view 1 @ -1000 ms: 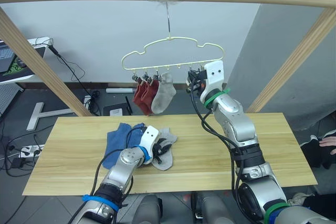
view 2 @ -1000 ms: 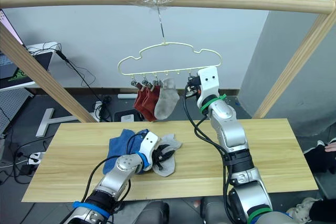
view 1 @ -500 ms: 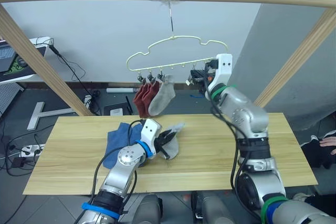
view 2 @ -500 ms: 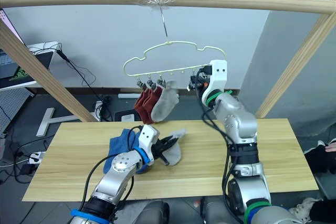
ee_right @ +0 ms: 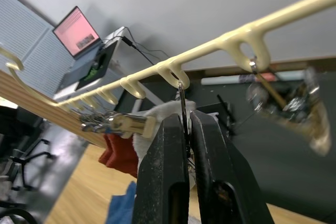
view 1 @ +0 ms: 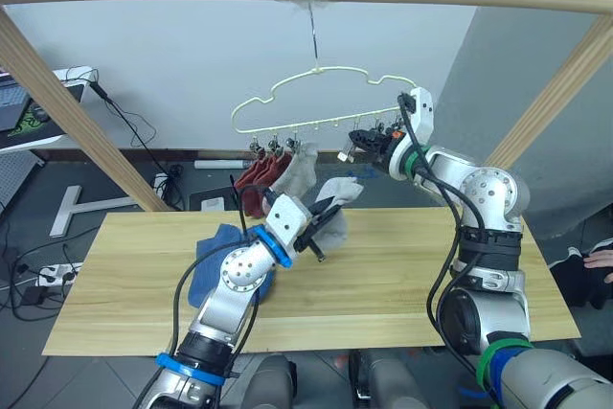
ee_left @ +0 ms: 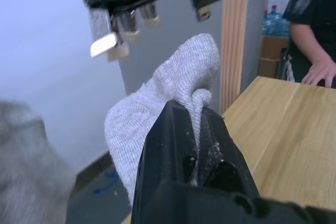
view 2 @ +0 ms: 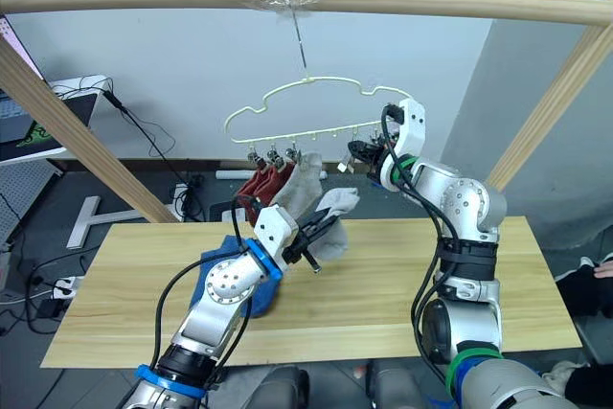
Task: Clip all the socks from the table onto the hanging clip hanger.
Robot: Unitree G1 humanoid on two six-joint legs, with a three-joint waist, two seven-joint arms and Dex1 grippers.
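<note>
Socks are what we are clipping up, and right now a grey sock (view 1: 330, 208) is pinched in our left claw (view 1: 321, 222), lifted clear of the desk (view 1: 402, 275) and angled up toward the hanger (view 1: 316, 107). We are gripping it near the cuff, it seems, so that a free edge points up where a clip can bite it. Our right claw (view 1: 362, 144) is closed on a clip (ee_right: 182, 109) near the hanger's right end; the wrist view shows the clip's thin stem running down between the two fingers. We judge this hold is meant to steady the swinging hanger and squeeze the clip open. The hanger is tilting, right end higher, probably from that pull. Two red socks (view 1: 257, 179) and one grey one (view 1: 297, 171) are hanging from the left clips already. Two blue socks (view 1: 215, 256) are lying bunched on the desk beneath the left arm, waiting. The gap between sock and clip is small; next we would be feeding the cuff into the clip.
</note>
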